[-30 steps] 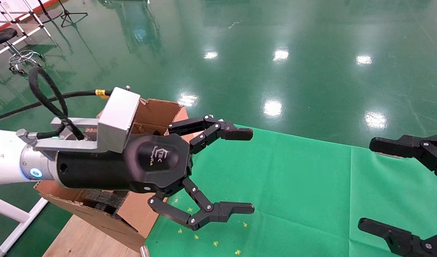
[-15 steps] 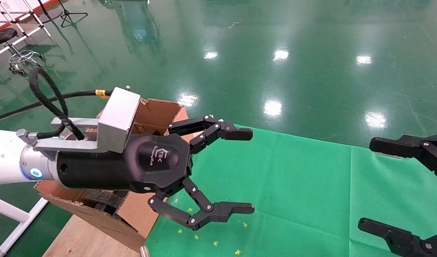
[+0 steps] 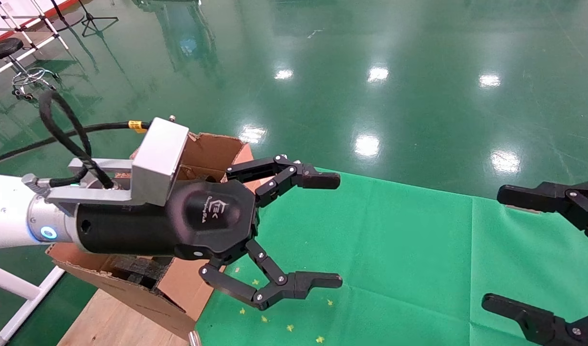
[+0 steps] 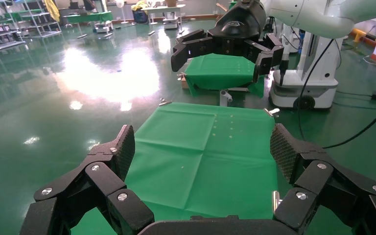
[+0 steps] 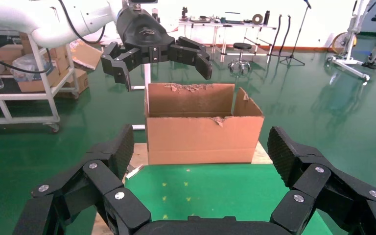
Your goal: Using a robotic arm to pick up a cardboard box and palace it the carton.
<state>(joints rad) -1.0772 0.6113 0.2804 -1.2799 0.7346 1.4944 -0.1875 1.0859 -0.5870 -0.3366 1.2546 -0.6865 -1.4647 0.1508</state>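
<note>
The robotic arm is my left one, white with a silver wrist. Its gripper (image 3: pixel 340 229) hangs open and holds nothing, just right of the carton (image 3: pixel 212 149) and over the left end of the green-covered table (image 3: pixel 395 250). The left wrist view shows that gripper (image 4: pixel 203 147) with only green cloth between its fingers. The carton (image 5: pixel 200 132) stands with torn flaps upright, and black foam (image 3: pixel 135 269) shows inside it. My right gripper (image 3: pixel 491 247) is open and idle at the table's right end. The cardboard box is not in view.
The carton rests on a wooden platform (image 3: pixel 111 322) beside the table's left edge. Small yellow marks (image 3: pixel 289 327) dot the cloth near it. Glossy green floor surrounds the table. A stool (image 3: pixel 6 48) and stands are far back left. A wheeled robot base (image 4: pixel 303 93) stands behind the table.
</note>
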